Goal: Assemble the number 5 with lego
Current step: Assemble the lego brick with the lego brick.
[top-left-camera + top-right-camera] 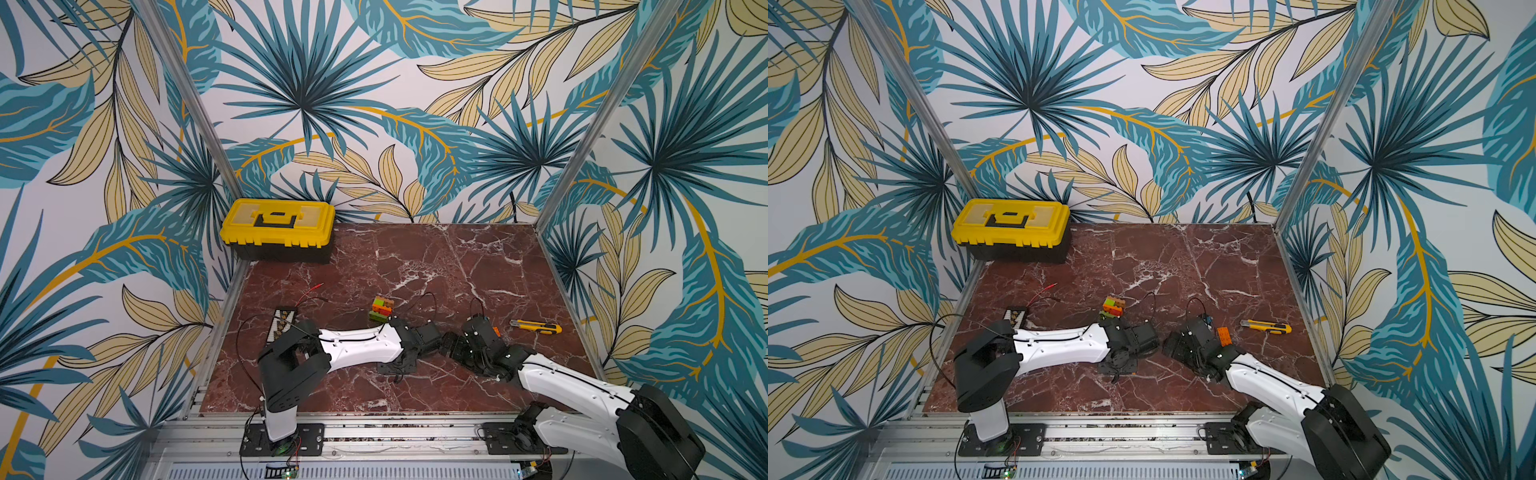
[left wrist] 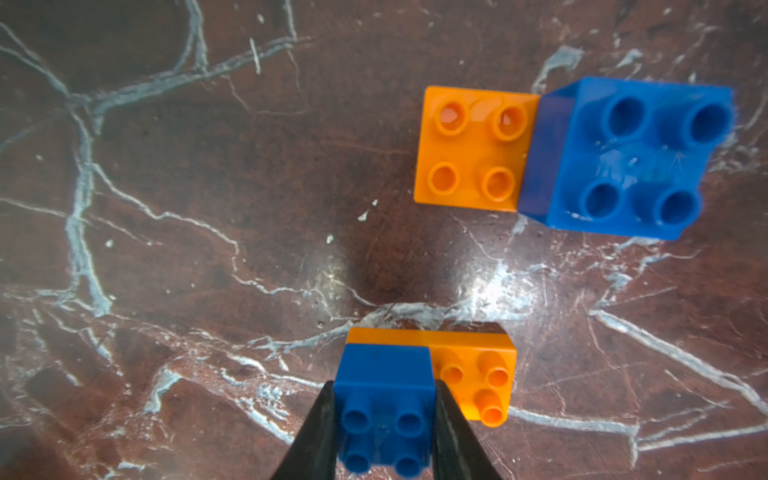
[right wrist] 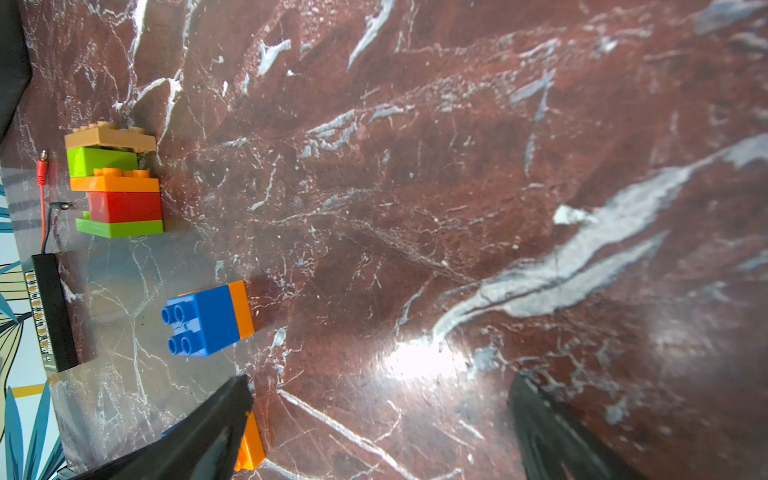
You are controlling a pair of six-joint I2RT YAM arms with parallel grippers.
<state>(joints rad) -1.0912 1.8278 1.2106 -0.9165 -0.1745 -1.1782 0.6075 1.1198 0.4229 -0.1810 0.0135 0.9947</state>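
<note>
1. The left claw (image 2: 384, 395) is clenched on a blue brick (image 2: 384, 368), with its two fingers (image 2: 320, 436) pressed against opposite sides.
2. That blue brick sits on one half of an orange oblong brick (image 2: 478, 374), and the studs on the other half are bare. The joined pair is under the left wrist, toward the front middle of the counter (image 1: 457, 266). I cannot tell whether it rests there or is lifted.
3. Near it but apart from it lie an orange oblong brick (image 2: 469, 145) and a second blue brick (image 2: 623, 158). The blue one sits on one half of the orange one with studs up, and the studs on the other half are bare.
4. The right claw (image 3: 380, 380) is released, fingers wide apart over bare counter.
5. In the right wrist view a blue and orange piece (image 3: 208, 320) lies with its studs pointing sideways. An orange brick (image 3: 251, 444) is half hidden behind one finger.
6. A stack of tan, green, orange and red bricks (image 1: 381, 309) (image 1: 1113, 307) stands just past the left wrist, clear of both claws.
7. A yellow toolbox (image 1: 278, 226) sits at the back left corner. A yellow knife (image 1: 536, 327) lies at the right, and a black strip (image 1: 282, 322) with a red wire (image 1: 311, 291) lies at the left edge.
</note>
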